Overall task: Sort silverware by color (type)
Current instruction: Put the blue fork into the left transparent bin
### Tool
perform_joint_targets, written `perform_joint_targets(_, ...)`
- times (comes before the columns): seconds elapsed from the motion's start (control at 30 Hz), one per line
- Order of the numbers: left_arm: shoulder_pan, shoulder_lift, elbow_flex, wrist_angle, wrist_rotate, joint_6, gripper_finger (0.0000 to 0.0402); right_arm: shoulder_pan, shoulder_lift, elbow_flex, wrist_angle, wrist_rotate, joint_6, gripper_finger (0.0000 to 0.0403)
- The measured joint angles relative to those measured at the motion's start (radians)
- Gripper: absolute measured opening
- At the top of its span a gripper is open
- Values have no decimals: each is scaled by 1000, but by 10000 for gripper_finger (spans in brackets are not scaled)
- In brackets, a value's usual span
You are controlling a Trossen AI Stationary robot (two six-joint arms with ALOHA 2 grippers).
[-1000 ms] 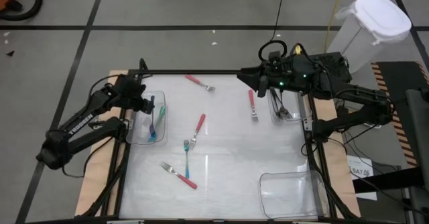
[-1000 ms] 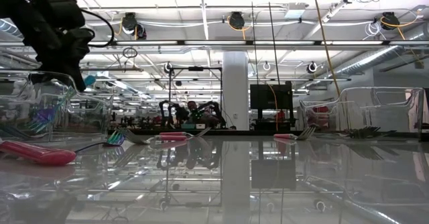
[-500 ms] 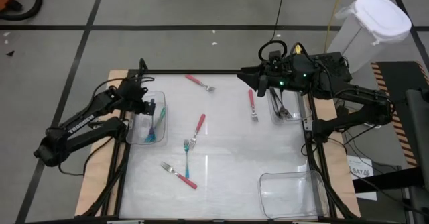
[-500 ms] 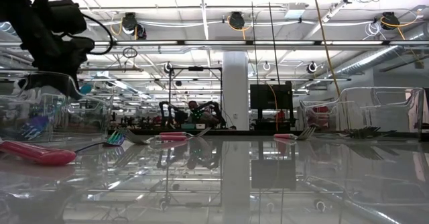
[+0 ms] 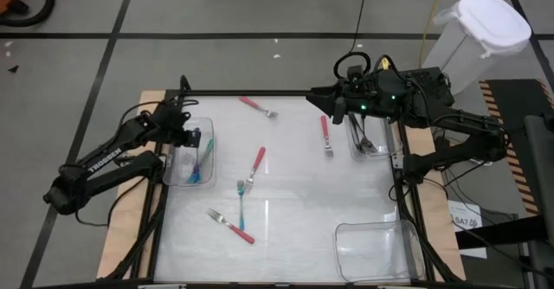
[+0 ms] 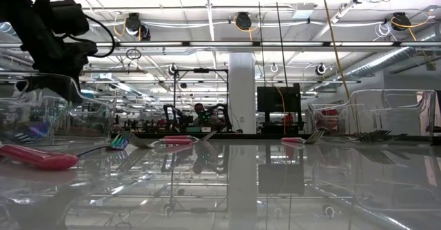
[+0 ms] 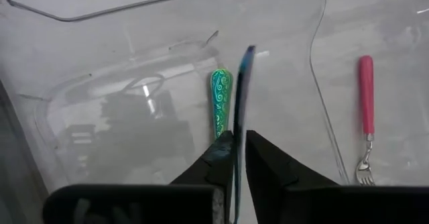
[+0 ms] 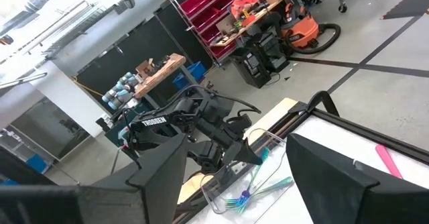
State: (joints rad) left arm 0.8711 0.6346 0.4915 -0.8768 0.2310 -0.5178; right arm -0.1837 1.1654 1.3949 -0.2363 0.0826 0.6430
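Teal forks (image 5: 201,161) already lie in the left clear bin (image 5: 176,175); above it the left gripper (image 7: 236,158) pinches one more teal fork (image 7: 241,96). Four pink forks (image 5: 256,165) remain beside the bin. Right gripper (image 5: 333,107) waits spread.

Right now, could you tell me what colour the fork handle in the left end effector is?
Teal-blue fork, seen edge-on between the left end effector fingers; left wrist view shows it best.

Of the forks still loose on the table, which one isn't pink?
The teal fork near the table's middle, just below the tines of a slanted pink fork. The other four loose forks all have pink handles.
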Motion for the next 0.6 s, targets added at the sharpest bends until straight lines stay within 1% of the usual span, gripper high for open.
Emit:
perform_joint_targets(0.4, 0, 0, 0, -11, 3, -2, 46, 0, 0, 0, 0, 2, 4, 251)
perform_joint_targets(0.6, -7, 0, 11, -11, 42, -32, 47, 0, 0, 0, 0, 3, 4, 251)
